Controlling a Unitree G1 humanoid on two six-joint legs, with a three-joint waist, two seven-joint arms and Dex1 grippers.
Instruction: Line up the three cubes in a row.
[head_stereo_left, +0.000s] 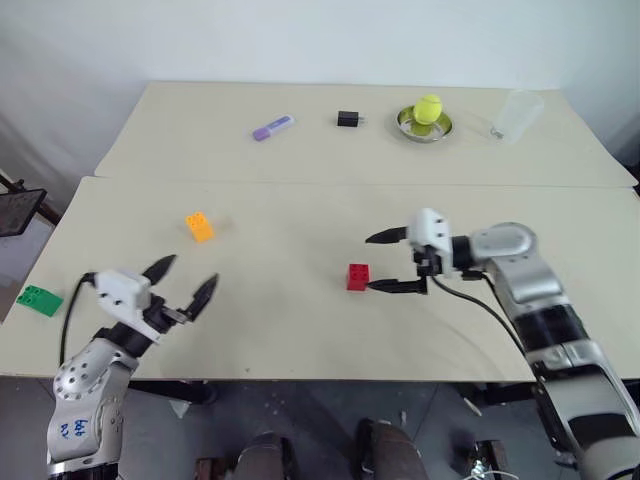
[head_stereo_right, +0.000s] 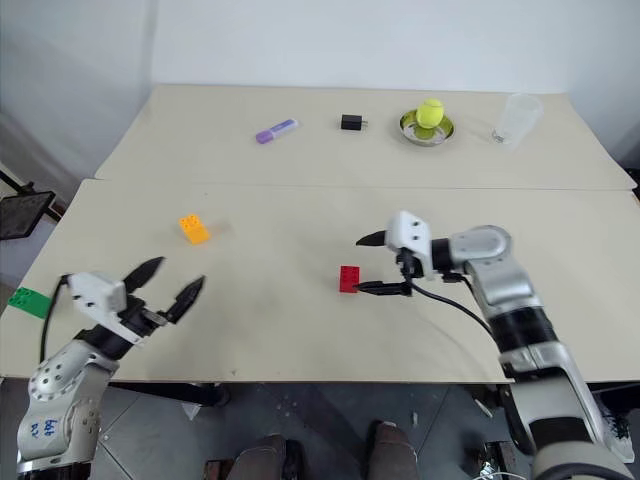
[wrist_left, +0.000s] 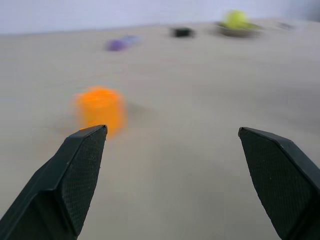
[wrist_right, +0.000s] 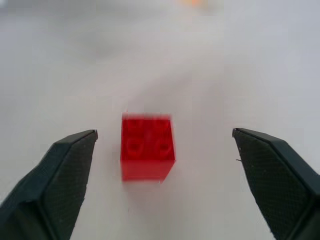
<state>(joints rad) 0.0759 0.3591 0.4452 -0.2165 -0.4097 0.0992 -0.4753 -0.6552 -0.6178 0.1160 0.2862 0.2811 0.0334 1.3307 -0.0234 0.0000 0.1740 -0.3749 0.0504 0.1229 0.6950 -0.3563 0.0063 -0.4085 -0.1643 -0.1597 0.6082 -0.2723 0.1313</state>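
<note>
The red cube (head_stereo_left: 358, 277) rests on the near table, just off the tips of my right gripper (head_stereo_left: 385, 262), which points left at it and stands open; the cube (wrist_right: 147, 147) lies free beyond the spread fingers. The orange-yellow cube (head_stereo_left: 199, 226) lies to the left of the middle. At the table's left edge sits the green cube (head_stereo_left: 39, 299). My left gripper (head_stereo_left: 183, 281) hovers open and empty near the front left, pointing toward the orange-yellow cube (wrist_left: 100, 109).
On the far table lie a purple marker-like stick (head_stereo_left: 272, 128), a small black box (head_stereo_left: 348, 119), a metal bowl (head_stereo_left: 423, 127) holding a tennis ball (head_stereo_left: 429, 107), and a clear plastic cup (head_stereo_left: 516, 114). A seam (head_stereo_left: 300, 181) divides the two tables.
</note>
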